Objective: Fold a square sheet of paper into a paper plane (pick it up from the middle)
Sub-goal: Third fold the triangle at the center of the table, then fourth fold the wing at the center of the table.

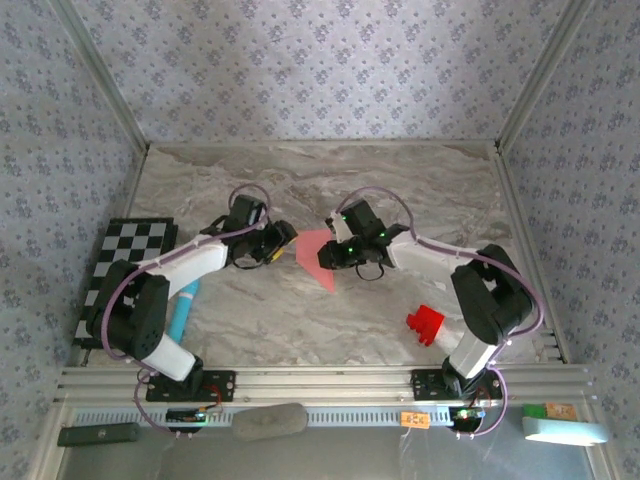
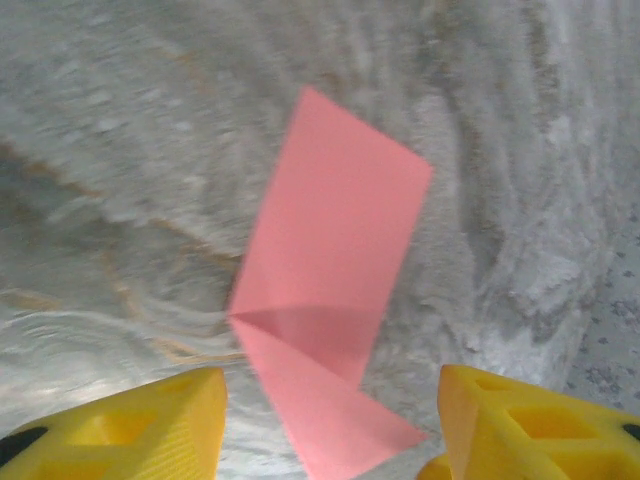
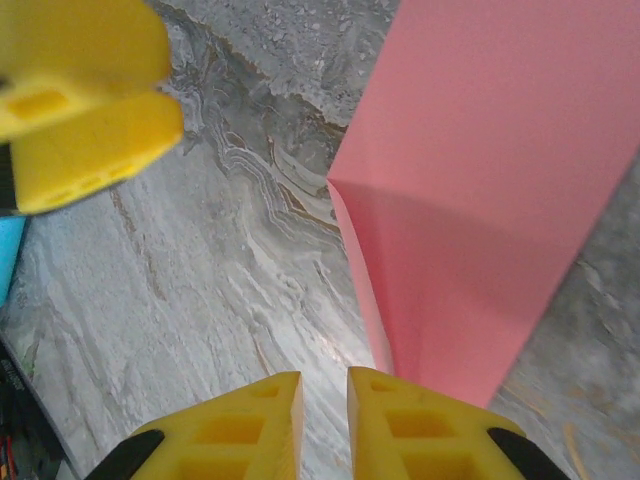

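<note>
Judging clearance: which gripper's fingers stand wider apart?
The left gripper: its fingers flank the tip of the pink paper; the right gripper's leave only a narrow gap.

The place is a robot test cell of the lab kind, not a lived-in room. A slotted aluminium rail (image 1: 320, 381) runs along the near edge, and the left arm (image 1: 150, 310) and right arm (image 1: 485, 300) are bolted onto it, purple cables looping up from their bases. Beyond the rail lies a marble-print tabletop (image 1: 400, 190), boxed in on three sides by flower-papered panels (image 1: 320, 60). Beyond the rail's left end lies a chequered board (image 1: 125, 255).
</note>
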